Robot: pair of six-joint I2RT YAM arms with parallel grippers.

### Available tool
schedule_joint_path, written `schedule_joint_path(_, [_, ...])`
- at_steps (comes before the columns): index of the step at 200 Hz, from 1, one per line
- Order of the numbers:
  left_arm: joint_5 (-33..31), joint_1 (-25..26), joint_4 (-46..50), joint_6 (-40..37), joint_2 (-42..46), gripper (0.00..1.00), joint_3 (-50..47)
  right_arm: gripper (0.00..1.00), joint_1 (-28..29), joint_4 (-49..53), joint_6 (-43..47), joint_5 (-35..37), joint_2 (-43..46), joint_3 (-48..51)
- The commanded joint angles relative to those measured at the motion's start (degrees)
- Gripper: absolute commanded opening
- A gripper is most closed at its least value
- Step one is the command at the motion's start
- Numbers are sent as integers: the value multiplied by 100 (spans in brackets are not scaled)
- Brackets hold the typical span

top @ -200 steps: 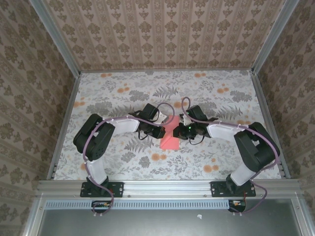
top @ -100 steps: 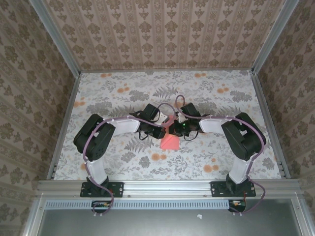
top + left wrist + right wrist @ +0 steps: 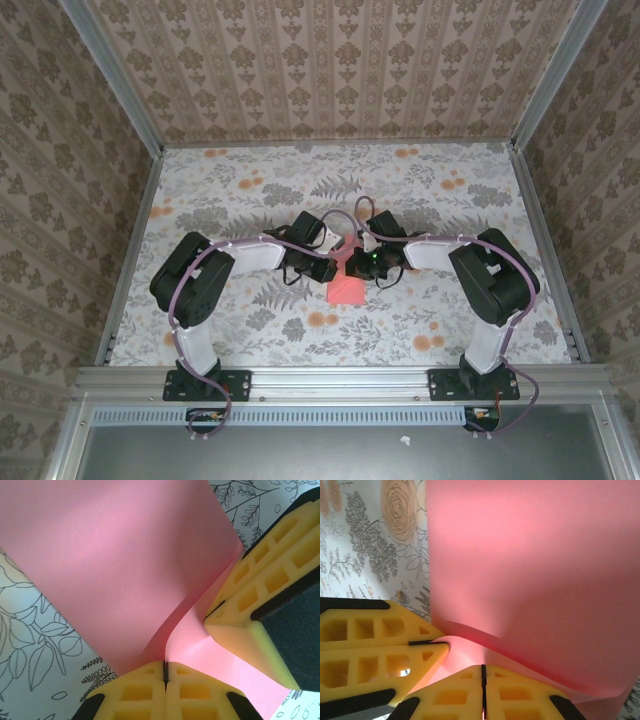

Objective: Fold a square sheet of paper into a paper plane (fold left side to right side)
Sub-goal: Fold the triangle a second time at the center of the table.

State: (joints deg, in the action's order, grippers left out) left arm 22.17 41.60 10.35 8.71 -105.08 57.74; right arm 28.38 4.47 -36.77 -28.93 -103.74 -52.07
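Table [image 3: 230, 190] printed with grey leaves and orange flowers, metal rails [image 3: 128, 262] at 9 and 3 o'clock, salmon-pink square sheet of paper [image 3: 347, 289] just 6 o'clock of centre.

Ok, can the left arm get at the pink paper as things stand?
Looks like yes: the left gripper is shut on the edge of the square sheet of paper, with the right gripper pinching beside it and nothing between.

The left arm [image 3: 250, 252] and right arm [image 3: 437, 253] have white links between bulky black joints, and a lilac cable [image 3: 178, 305] runs along each. The left gripper [image 3: 165, 665] has yellow fingers [image 3: 135, 694] with square hollows and black backing. A green light [image 3: 373, 257] glows on the right wrist.
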Motion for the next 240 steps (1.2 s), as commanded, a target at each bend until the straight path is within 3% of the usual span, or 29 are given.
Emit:
schedule_joint_path(1, [-143,49,287,-155,-180,2,41,9,10,330,140,210,-163,-74])
schedule_joint_path(38, [-139,43,298,-113,-76,3,92,9,10,536,143,333,-199,-79])
schedule_joint_path(95, [116,-182,395,303,915,24,-57,9,8,509,133,305,-253,-13])
schedule_joint_path(136, [1195,-347,120,929,1590,24,-576,9,11,510,169,264,-243,-42])
schedule_joint_path(171, [2455,-328,-424,1511,1396,23,-939,8,10,518,187,257,-263,-53])
schedule_joint_path(240, [3041,-102,-744,1594,521,23,-816,9,10,563,206,227,-273,-70])
